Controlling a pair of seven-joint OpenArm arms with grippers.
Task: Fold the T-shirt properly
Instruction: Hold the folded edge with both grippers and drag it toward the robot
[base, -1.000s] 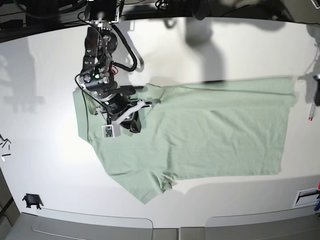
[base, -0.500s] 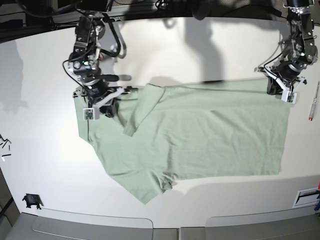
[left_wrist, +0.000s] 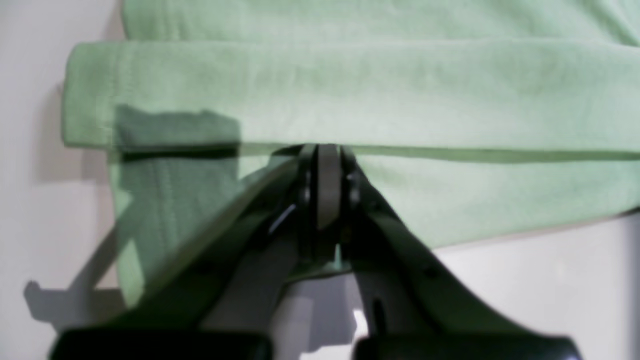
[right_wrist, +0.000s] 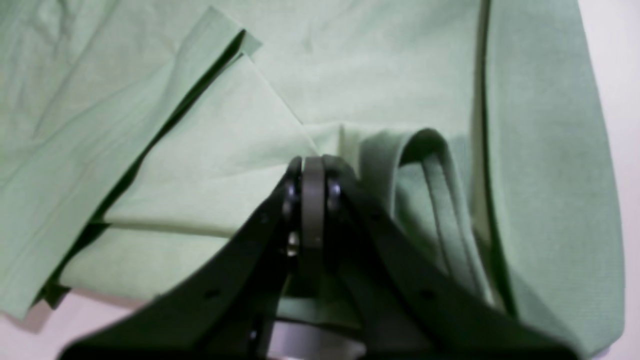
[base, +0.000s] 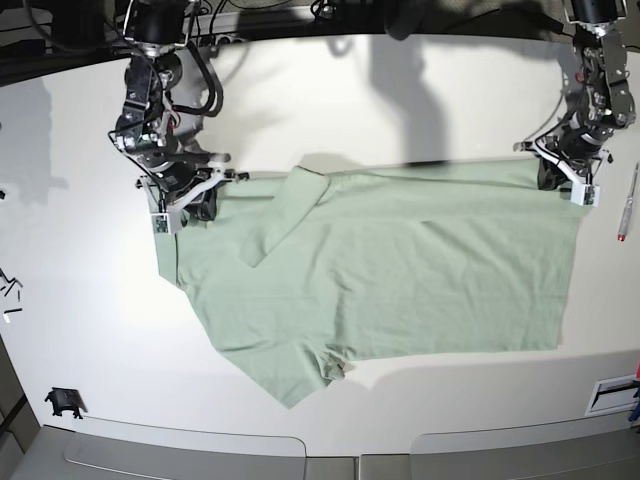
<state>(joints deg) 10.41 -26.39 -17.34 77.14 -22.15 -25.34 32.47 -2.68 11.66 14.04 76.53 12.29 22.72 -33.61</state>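
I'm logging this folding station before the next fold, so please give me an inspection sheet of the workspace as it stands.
Surface: white table, bare around the garment, shadows at the far side.
Job's things: T-shirt lying flat, one flap folded over near the collar end, a sleeve sticking out toward the near edge.
Clutter: pen at the table's edge; small black clip; small dark bits.
Grippers: left gripper shut at the shirt's far hem corner; right gripper shut at the collar end.
Cables: black cables looping off the right arm.
Surroundings: grey trays along the near edge.
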